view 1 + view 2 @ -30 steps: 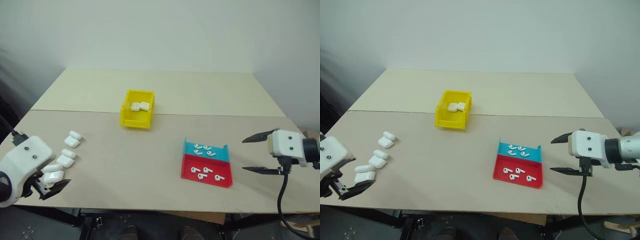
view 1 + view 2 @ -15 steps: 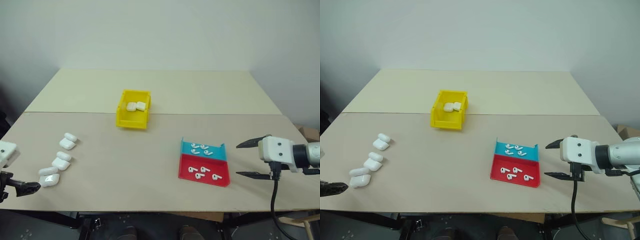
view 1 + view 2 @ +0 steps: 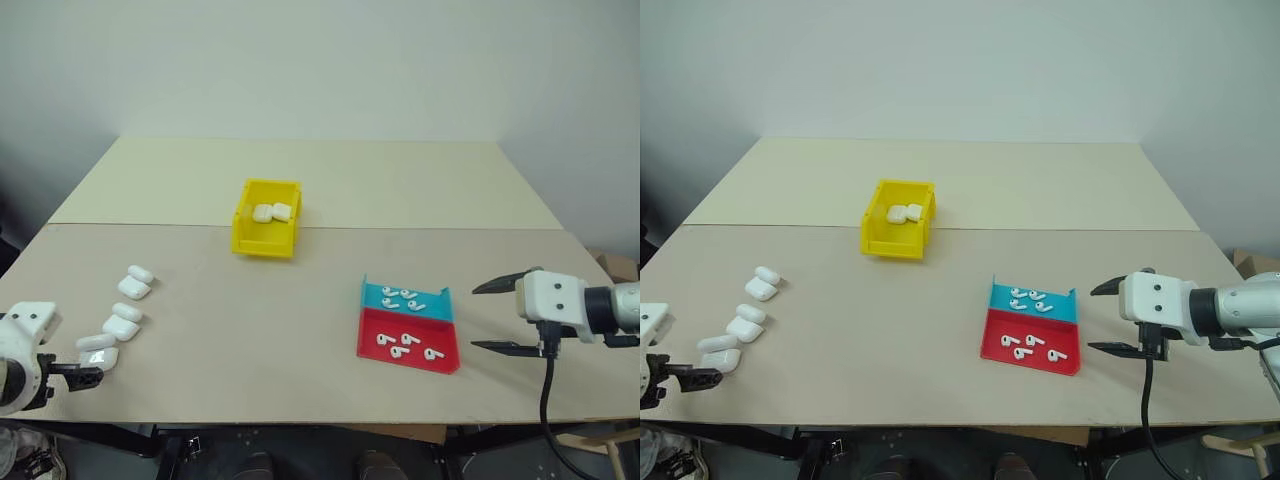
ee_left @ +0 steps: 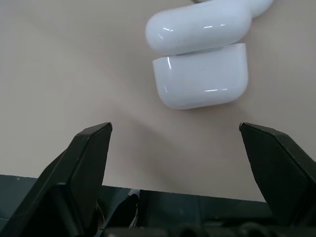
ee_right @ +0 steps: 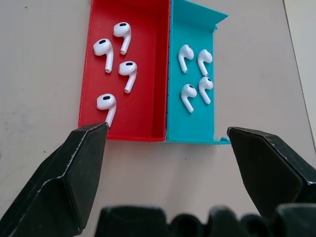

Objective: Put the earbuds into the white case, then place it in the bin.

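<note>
Left wrist view: nearest white case (image 4: 200, 81), lid open, flat on the bench (image 4: 74, 64), touching a second case (image 4: 197, 24) beyond it; lies ahead of the left tool (image 4: 175, 148), jaws spread wide, nothing held, not yet around the case

Left eye view: three cases in a loose row, lower left of frame, end one (image 3: 97, 354) just beside the left tool (image 3: 85, 374). Earbuds (image 3: 404, 297), eight loose, in the red-and-teal tray (image 3: 444, 362), lower right. Right tool (image 3: 492, 315) released, empty, just right of the tray. Bin (image 3: 247, 241), yellow, upper centre, two cases already inside

Step in hand, judged: grasp the end case. Advice: advance until both jaws pass its short sides; centre it; avoid catching the neighbour; close gently, glossy shell may slip
</note>
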`<move>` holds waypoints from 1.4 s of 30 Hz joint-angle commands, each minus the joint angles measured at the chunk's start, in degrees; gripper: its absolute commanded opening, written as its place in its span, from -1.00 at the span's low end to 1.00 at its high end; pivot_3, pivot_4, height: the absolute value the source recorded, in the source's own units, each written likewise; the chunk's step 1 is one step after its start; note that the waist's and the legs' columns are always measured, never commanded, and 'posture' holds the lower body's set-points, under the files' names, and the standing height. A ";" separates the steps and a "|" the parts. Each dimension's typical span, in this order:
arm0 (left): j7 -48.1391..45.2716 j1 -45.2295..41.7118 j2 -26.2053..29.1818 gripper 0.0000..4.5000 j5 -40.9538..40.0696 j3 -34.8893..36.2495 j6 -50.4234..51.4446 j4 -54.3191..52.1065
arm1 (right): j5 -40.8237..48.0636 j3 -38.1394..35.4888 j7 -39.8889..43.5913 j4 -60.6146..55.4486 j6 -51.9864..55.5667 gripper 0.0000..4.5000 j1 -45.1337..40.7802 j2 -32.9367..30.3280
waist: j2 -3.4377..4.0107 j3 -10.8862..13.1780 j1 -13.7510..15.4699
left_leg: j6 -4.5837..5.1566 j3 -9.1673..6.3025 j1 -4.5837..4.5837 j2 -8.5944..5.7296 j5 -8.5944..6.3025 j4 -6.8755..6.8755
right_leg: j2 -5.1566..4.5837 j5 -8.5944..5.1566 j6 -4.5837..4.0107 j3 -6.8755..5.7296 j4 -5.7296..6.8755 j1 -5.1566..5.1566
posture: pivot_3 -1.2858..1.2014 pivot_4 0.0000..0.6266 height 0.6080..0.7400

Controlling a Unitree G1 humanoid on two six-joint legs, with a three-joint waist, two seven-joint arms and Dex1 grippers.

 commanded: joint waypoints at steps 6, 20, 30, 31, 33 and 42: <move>11.20 -6.01 -2.03 1.00 -6.10 -2.06 0.19 2.92 | -0.18 -2.38 -0.63 -1.47 0.22 0.99 0.85 -1.00 | -0.01 -0.01 0.08 | -0.02 -0.01 -0.01 -0.01 0.01 0.01 | -0.01 0.01 0.01 0.00 0.01 0.01 | 0.03 -0.52 1.00; 22.35 -11.70 -6.72 1.00 -11.12 -4.86 0.19 5.85 | -0.96 -2.85 -1.04 -1.72 0.40 0.99 1.75 -0.90 | -0.03 -0.02 0.20 | -0.10 -0.03 0.05 -0.05 0.06 0.01 | -0.01 0.01 0.01 0.01 0.07 0.05 | 0.03 -0.52 1.00; 25.72 -12.29 -7.74 1.00 -12.46 -3.79 0.19 7.33 | -1.46 -2.50 -1.21 -1.48 0.02 0.99 1.87 -0.78 | -0.02 -0.03 0.28 | -0.17 -0.04 0.13 -0.09 0.11 0.01 | -0.02 0.00 0.01 0.02 0.22 0.07 | 0.03 -0.52 1.00; 25.84 -12.27 -7.64 0.92 -12.61 -4.10 0.19 7.19 | -1.50 -2.38 -1.26 -1.52 0.07 1.00 1.75 -0.75 | -0.02 -0.03 0.30 | -0.18 -0.05 0.14 -0.10 0.11 0.01 | -0.02 0.00 0.01 0.02 0.24 0.07 | 0.03 -0.52 1.00; 26.79 -12.34 -8.05 0.75 -12.91 -4.05 0.19 6.94 | -1.50 -2.28 -1.25 -1.51 0.07 1.00 1.67 -0.76 | -0.03 -0.03 0.28 | -0.19 -0.05 0.16 -0.10 0.12 0.01 | -0.02 0.00 0.01 0.02 0.26 0.08 | 0.03 -0.52 1.00; 27.31 -11.24 -5.72 0.22 -14.22 -3.81 0.19 4.38 | -1.44 -2.18 -1.38 -1.47 -0.13 1.00 1.74 -0.85 | -0.04 -0.03 0.21 | -0.19 -0.06 0.17 -0.10 0.12 0.01 | -0.02 0.00 0.01 0.02 0.26 0.09 | 0.03 -0.52 1.00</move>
